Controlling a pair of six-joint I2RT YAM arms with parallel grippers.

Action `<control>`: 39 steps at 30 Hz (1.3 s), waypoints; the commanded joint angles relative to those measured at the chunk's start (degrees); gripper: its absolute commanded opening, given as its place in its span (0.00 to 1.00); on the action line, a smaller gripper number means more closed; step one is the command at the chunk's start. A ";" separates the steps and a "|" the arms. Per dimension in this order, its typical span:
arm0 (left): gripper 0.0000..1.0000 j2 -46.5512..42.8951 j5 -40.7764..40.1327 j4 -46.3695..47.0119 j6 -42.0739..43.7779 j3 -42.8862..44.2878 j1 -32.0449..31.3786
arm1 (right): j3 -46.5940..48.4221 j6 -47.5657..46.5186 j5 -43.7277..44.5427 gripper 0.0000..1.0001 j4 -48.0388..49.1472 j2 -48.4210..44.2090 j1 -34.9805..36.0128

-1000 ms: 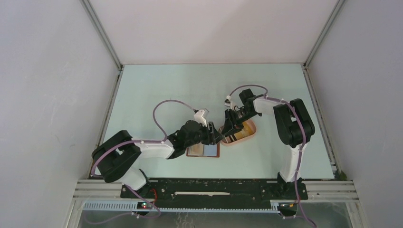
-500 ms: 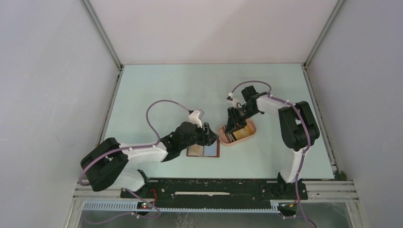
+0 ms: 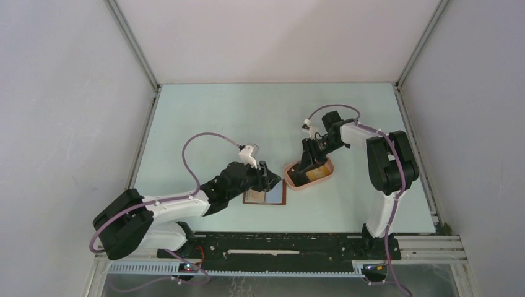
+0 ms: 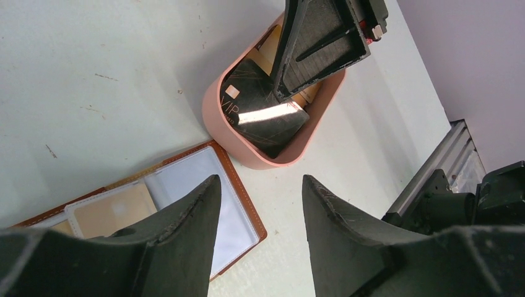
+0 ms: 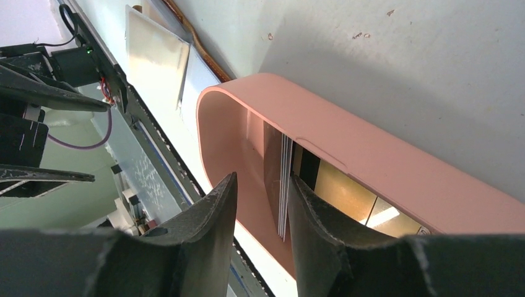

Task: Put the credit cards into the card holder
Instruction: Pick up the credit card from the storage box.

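- The card holder (image 3: 265, 197) is laid open and flat on the table (image 3: 204, 124), just on the near-left side of the pink tray (image 3: 324, 177); the two are seen close together, and contact between them cannot be told.
- In the left wrist view, one tan card (image 4: 114, 210) is seen tucked in a pocket of the card holder (image 4: 186, 185), beside a clear pocket.
- The left gripper (image 3: 270, 179) is held above the right edge of the card holder. Its jaws are spread and nothing is held between them (image 4: 260, 185).
- The other credit cards (image 5: 285, 185) are kept inside the pink tray (image 5: 371, 154). A thin stack is seen edge-on in the right wrist view, with tan faces (image 5: 347, 192) beyond it.
- In the left wrist view a black card (image 4: 260, 117) is seen tilted in the pink tray (image 4: 247, 154), with glare across it.
- The right gripper (image 3: 305, 168) is lowered into the tray, and its fingers (image 5: 261, 179) are placed on either side of the edge-on stack.
- The right jaws are parted. A strip of tray is seen between one finger and the cards, so it cannot be told whether the stack is squeezed.
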 commanded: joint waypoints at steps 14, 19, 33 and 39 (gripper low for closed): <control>0.58 -3.53 2.37 8.76 -1.59 -4.53 0.29 | 2.62 -4.88 -4.54 0.47 -3.00 2.10 -0.26; 0.58 -5.39 2.41 8.81 -2.36 -6.00 0.24 | 2.75 -5.39 -3.82 0.49 -3.40 1.29 -0.31; 0.58 -7.00 1.89 10.30 -3.72 -8.39 0.05 | 2.75 -4.98 -5.18 0.50 -3.35 1.46 0.12; 0.58 -6.51 2.21 10.30 -3.44 -7.63 0.10 | 2.75 -4.14 -6.49 0.50 -2.72 3.36 1.96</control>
